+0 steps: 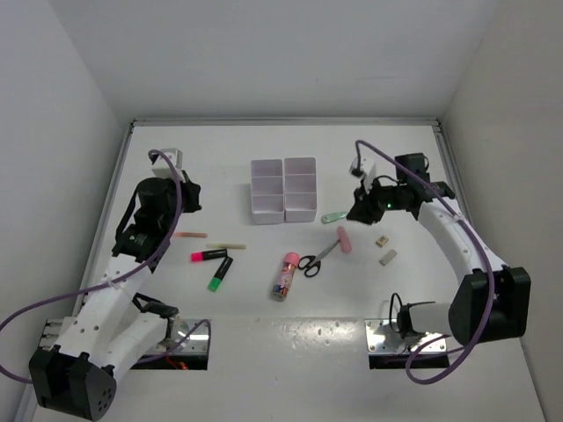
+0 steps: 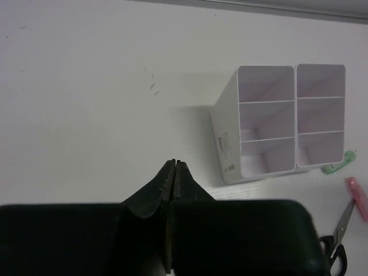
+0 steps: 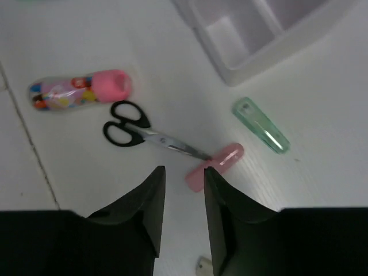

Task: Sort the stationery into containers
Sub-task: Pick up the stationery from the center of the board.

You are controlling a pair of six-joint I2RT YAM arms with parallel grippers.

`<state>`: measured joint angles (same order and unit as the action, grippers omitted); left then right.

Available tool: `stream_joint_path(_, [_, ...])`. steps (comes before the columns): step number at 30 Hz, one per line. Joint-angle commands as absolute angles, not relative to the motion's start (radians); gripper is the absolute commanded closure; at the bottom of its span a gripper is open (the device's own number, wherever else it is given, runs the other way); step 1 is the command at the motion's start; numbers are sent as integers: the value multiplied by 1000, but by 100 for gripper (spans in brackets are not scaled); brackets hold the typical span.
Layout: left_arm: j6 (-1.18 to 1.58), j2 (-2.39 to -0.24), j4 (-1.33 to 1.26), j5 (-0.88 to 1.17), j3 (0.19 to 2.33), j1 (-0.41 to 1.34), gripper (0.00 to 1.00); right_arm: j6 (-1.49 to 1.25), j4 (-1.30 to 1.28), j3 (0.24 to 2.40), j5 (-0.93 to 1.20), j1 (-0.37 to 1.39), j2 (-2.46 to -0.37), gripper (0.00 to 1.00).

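Eraser (image 3: 227, 155) lay on the bench just ahead of my right tool (image 3: 184, 173), scissors (image 3: 135, 131) tip touching it. That tool was slightly parted, holding nothing; my left tool (image 2: 174, 165) was closed, holding nothing. I judged the eraser light, rubbery and grippy: pinch across its middle.

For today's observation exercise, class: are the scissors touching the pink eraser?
Touching. In the right wrist view, the blade tip of the scissors meets the side of the pink eraser with no gap.
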<state>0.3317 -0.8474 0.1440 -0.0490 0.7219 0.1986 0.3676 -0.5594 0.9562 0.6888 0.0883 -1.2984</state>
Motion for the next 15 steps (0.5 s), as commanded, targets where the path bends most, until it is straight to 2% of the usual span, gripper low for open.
stream_joint_path(1, [318,-847,140,-86,750,221,92,998,-819,999,976,158,-1310,61])
stream_joint_path(2, [328,-847,149,-110,750,221,51,1100,-868,983,938,169,-1310,20])
stream_joint_path(4, [342,-838,175,-199,759,221,13,1440,-920,954,898,233,-1298,7])
stream_joint_path(8, [351,-819,184,-259,759,221,7,1615,-925,931,878,340,-1298,7])
stream_joint_path(13, [351,-819,184,-250,759,221,7,1632,-598,816,735,517,-1307,7])
stream_joint_path(15, [351,-828,184,-250,769,221,7,1658,-565,825,675,580,-1357,11])
